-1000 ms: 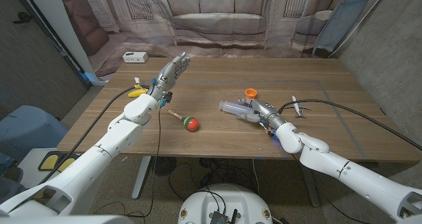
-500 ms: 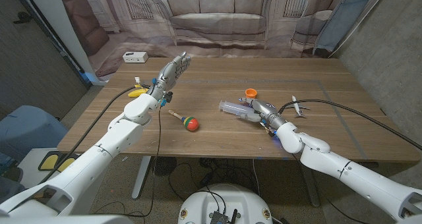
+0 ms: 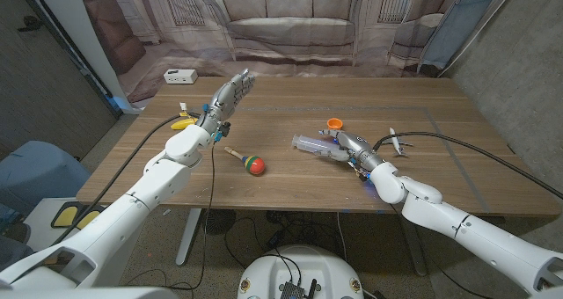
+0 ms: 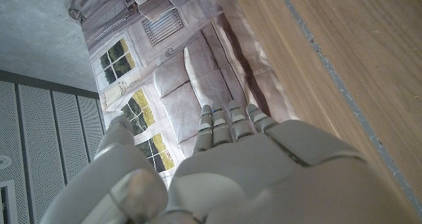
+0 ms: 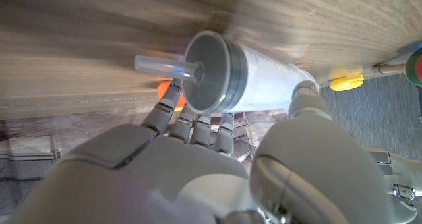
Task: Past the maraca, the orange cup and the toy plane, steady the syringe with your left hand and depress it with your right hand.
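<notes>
- No text, label, brand name, number or sign can be read on anything in these views.
- The syringe (image 5: 254, 85), seen close in the right wrist view, has a clear barrel; any scale marks on it are too blurred to make out.
- The white box (image 3: 179, 76) at the table's far left shows dark spots on its side, too small to read as lettering.

Printed backdrop (image 3: 290, 26) hanging behind my wooden table (image 3: 290, 180).
It's showing a sofa and windows; grey wall (image 3: 519, 61) flanking right.
</notes>
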{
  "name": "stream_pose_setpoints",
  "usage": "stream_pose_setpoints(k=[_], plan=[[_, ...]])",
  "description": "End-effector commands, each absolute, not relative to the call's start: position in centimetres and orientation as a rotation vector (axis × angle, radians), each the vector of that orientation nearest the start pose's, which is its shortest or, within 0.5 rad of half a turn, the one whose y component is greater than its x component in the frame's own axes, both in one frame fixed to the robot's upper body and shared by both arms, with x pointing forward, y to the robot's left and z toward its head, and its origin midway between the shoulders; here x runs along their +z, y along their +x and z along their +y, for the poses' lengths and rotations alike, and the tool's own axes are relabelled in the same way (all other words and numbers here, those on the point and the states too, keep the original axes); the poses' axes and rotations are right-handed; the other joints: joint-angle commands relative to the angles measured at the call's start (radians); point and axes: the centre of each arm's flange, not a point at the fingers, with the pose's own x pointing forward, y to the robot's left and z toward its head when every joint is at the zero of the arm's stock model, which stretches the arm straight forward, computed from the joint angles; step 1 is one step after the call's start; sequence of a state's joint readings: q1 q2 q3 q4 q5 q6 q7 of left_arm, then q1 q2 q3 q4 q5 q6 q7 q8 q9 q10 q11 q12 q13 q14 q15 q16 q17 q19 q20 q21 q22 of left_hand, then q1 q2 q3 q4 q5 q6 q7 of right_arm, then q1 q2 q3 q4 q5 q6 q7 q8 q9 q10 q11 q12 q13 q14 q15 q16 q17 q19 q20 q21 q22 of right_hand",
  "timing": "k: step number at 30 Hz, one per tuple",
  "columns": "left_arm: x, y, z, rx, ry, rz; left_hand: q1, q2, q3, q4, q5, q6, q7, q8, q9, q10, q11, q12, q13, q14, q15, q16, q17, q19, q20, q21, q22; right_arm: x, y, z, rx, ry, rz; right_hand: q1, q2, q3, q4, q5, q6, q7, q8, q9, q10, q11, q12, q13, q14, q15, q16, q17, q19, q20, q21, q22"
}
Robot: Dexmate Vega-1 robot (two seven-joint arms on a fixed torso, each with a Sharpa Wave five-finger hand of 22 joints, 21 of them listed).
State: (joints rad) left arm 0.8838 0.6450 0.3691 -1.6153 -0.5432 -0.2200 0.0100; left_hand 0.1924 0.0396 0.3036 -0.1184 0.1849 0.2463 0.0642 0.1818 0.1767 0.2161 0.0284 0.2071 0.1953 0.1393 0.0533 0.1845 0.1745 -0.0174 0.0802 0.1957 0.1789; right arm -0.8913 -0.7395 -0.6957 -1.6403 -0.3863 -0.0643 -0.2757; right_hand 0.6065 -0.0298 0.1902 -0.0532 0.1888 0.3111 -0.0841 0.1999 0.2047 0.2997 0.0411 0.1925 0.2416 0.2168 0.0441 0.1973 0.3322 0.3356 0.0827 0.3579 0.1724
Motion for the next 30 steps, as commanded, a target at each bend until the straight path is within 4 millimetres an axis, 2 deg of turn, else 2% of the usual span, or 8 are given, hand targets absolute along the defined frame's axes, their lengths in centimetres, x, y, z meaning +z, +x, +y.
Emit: stream_pose_setpoints(k=[1,9,14,17,24,30], plan=[[3.6,59.4,26.0,-0.296,0.164,-0.728,0.001,0.008,-0.003,-0.002,-0.001,0.004,-0.003,0.008,0.003,0.004,-0.003,0.005,0.002,0.002,0.001,0.004,0.004,-0.002,0.009,0.004,0.002,-8.4,60.0,-19.9,0.060,-1.152,-0.670,-0.022,0.001,-0.008,0.009,0.007,0.004,0.013,0.003,0.002,0.000,0.011,0.008,0.001,-0.003,-0.004,0.007,0.000,0.004,-0.008,-0.006,0.003],[3.5,59.5,26.1,-0.297,0.164,-0.728,0.002,0.009,-0.003,-0.002,-0.001,0.004,-0.003,0.008,0.003,0.004,-0.006,0.004,0.002,0.002,0.001,0.004,0.004,-0.002,0.009,0.004,0.002,-7.9,59.7,-19.8,0.059,-1.120,-0.690,-0.052,0.007,-0.015,0.023,0.007,-0.008,0.027,0.000,0.002,0.001,0.017,0.011,0.000,-0.004,-0.007,0.010,-0.002,0.012,-0.015,-0.010,0.003],[3.6,59.4,26.3,-0.298,0.163,-0.730,0.002,0.009,-0.003,-0.002,-0.001,0.003,-0.003,0.007,0.003,0.005,-0.005,0.005,0.002,0.002,0.001,0.004,0.004,-0.002,0.010,0.003,0.002,-7.7,59.5,-19.8,0.064,-1.095,-0.703,-0.078,0.012,-0.022,0.034,0.008,-0.015,0.038,-0.002,0.002,0.004,0.024,0.014,-0.001,-0.001,-0.005,0.013,-0.004,0.029,-0.045,-0.011,0.002],[3.6,59.4,26.4,-0.297,0.162,-0.732,0.002,0.009,-0.003,-0.002,-0.001,0.003,-0.003,0.007,0.003,0.006,-0.005,0.005,0.002,0.003,0.001,0.004,0.004,-0.001,0.009,0.004,0.002,-7.4,59.4,-19.8,0.063,-1.085,-0.711,-0.083,0.013,-0.023,0.035,0.009,-0.022,0.048,-0.004,0.001,0.006,0.031,0.015,-0.001,0.005,-0.007,0.015,-0.007,0.042,-0.053,-0.011,0.001],[3.7,59.4,26.6,-0.297,0.163,-0.738,0.002,0.010,-0.003,-0.002,-0.002,0.003,-0.004,0.007,0.003,0.004,-0.002,0.004,0.002,0.003,0.001,0.004,0.004,0.000,0.008,0.004,0.002,-6.8,59.0,-19.8,0.063,-1.042,-0.729,-0.087,0.013,-0.022,0.030,0.011,-0.028,0.088,-0.004,-0.002,0.011,0.045,0.017,-0.005,0.028,-0.022,0.019,-0.021,0.104,-0.071,-0.002,-0.001],[3.7,59.4,26.9,-0.304,0.164,-0.742,0.002,0.010,-0.003,-0.003,-0.002,0.004,-0.002,0.007,0.003,0.005,-0.002,0.005,0.002,0.004,0.001,0.004,0.004,0.000,0.008,0.004,0.002,-6.1,58.4,-19.6,0.060,-1.008,-0.749,-0.095,0.019,-0.022,0.032,0.011,-0.023,0.121,-0.001,-0.004,0.014,0.051,0.017,-0.009,0.041,-0.024,0.022,-0.026,0.134,-0.078,0.000,-0.001]])
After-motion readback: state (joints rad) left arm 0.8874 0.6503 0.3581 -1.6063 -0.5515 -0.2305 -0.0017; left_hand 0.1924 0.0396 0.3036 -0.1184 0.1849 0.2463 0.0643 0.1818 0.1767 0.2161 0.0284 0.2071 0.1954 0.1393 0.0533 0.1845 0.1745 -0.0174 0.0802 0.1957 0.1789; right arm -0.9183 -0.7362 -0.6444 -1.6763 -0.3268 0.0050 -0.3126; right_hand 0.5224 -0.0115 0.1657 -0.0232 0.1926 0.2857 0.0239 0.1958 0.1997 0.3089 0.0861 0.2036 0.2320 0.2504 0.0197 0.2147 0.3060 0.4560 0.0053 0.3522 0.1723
